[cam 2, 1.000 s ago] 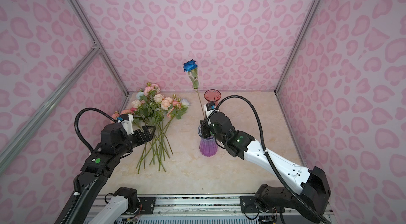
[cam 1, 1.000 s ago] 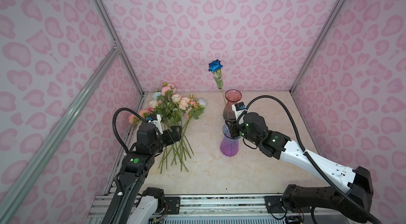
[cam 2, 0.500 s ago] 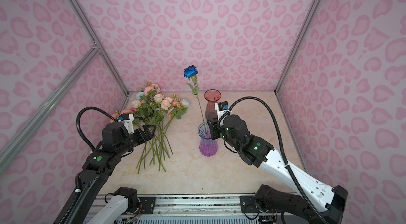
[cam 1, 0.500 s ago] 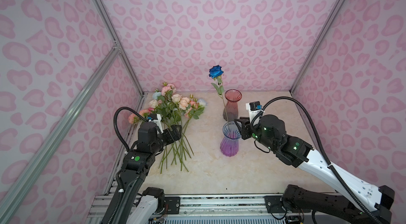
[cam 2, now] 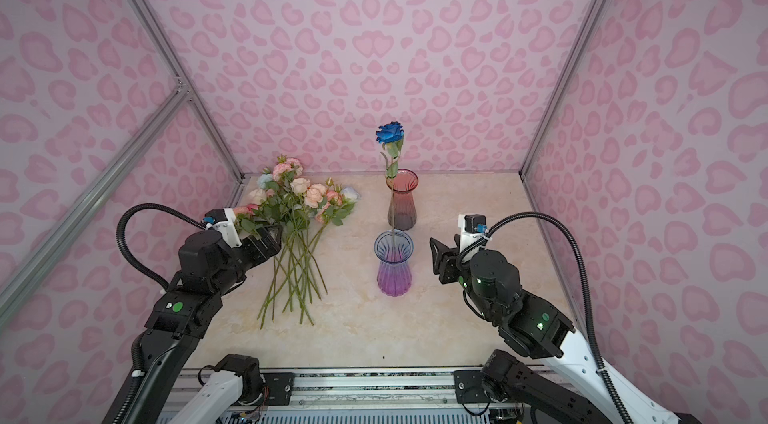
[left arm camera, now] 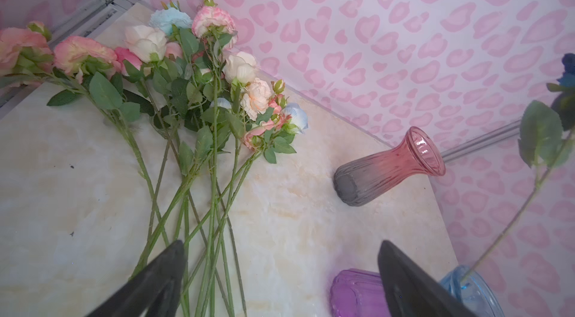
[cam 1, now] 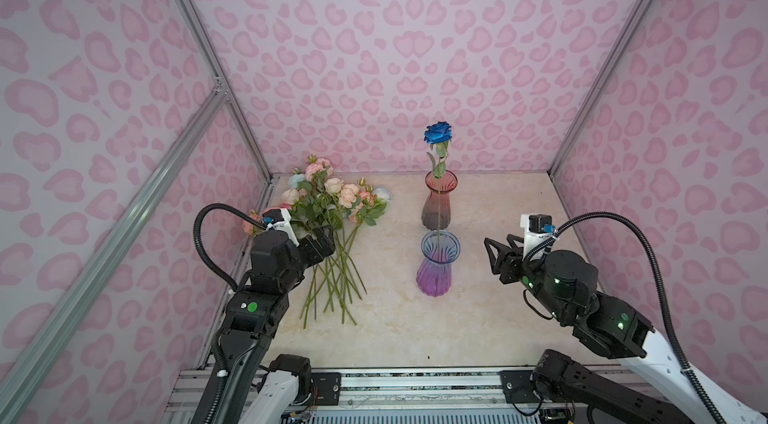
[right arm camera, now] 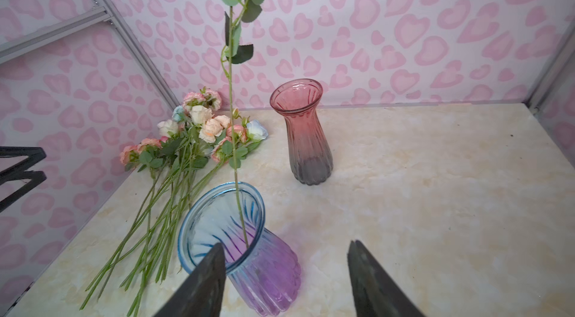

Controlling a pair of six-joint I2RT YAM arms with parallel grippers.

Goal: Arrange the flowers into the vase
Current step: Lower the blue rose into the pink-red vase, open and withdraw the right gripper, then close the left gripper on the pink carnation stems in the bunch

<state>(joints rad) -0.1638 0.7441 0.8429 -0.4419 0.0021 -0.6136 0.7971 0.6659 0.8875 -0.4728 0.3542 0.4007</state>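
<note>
Next stem, I judge: the left gripper, jaws wide and empty, hovers over the flowers lying left of centre on the tabletop; it should pinch one stem alone, clear of the leaves. The blue rose stands in the purple vase at centre; the right gripper, open and empty, hangs right of it. No writing is readable.
</note>
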